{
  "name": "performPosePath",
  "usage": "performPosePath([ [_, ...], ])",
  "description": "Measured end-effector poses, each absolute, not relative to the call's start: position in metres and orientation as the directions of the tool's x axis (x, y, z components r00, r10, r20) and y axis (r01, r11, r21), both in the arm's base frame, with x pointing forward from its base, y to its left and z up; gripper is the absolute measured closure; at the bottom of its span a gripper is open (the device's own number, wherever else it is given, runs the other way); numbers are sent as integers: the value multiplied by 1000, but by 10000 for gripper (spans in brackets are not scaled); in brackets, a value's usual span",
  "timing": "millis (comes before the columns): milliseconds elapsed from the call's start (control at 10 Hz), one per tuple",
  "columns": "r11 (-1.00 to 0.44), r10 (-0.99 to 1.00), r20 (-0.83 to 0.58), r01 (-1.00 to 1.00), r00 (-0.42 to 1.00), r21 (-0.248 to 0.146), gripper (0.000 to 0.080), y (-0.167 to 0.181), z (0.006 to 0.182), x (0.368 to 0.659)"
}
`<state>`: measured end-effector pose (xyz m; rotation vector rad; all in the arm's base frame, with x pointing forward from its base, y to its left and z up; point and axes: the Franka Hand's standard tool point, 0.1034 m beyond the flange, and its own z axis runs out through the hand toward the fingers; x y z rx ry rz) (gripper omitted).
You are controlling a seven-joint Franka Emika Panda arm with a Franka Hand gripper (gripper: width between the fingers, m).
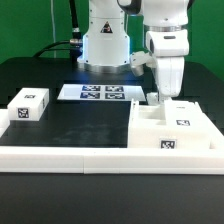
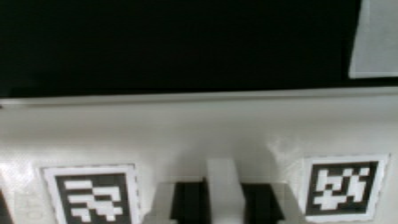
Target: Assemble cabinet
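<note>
The cabinet body, a large boxy white part with black-and-white tags, lies at the exterior view's right. My gripper stands straight down at its far side. In the wrist view the two dark fingers press on either side of a narrow white upright wall of the cabinet. A tag sits on one side of the gripper and another tag on the other. A smaller white tagged panel lies apart at the exterior view's left.
The marker board lies flat in front of the robot base. A long low white rail runs along the table's front edge. The table is black.
</note>
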<state>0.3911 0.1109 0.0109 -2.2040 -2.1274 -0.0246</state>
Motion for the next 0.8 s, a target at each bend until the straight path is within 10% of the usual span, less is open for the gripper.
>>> performPosePath([
  [800,-110,993,35,994,110,-15,729,69,39,396],
])
